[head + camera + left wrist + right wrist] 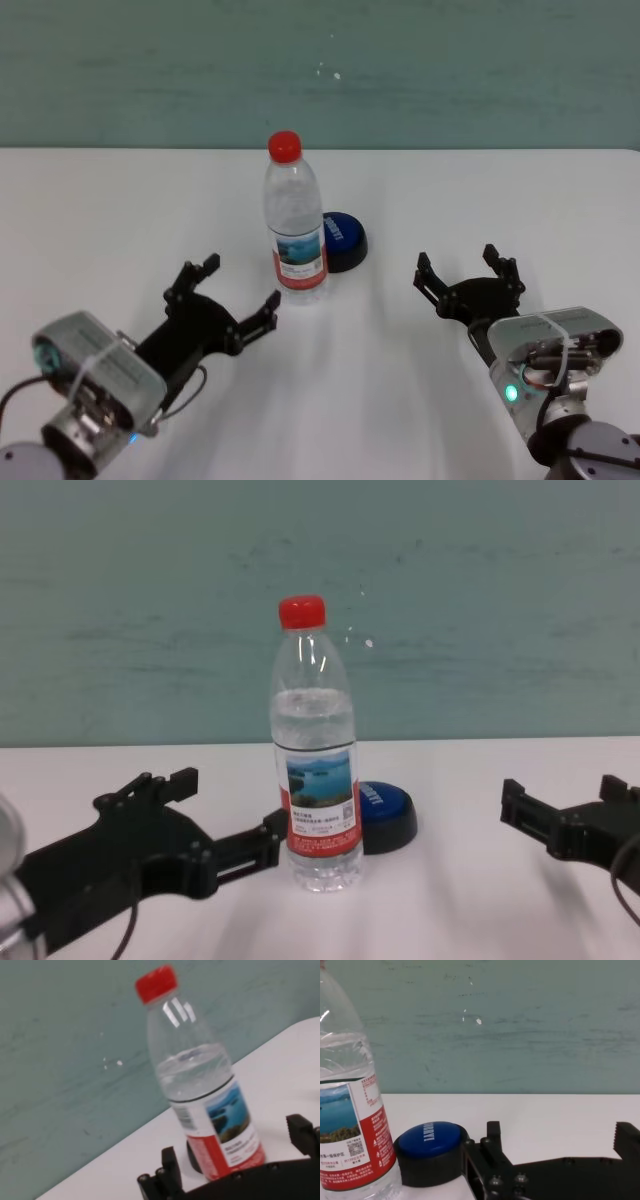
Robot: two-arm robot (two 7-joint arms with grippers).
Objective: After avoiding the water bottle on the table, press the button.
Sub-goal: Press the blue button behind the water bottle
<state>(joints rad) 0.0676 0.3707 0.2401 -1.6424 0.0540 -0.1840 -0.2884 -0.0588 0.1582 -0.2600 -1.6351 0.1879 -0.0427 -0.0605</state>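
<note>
Your open, empty right end effector probably has the clearer line to the button, since the bottle stands between it and the open, empty left end effector.

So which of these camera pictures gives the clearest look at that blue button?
The right wrist view: the button sits close, its blue dome and black base clear beside the water bottle. The head view shows it small, behind the bottle; the chest view, half hidden; the left wrist view, only a dark sliver.

Upright water bottle before the button; open left hand just beside, perhaps touching
</note>
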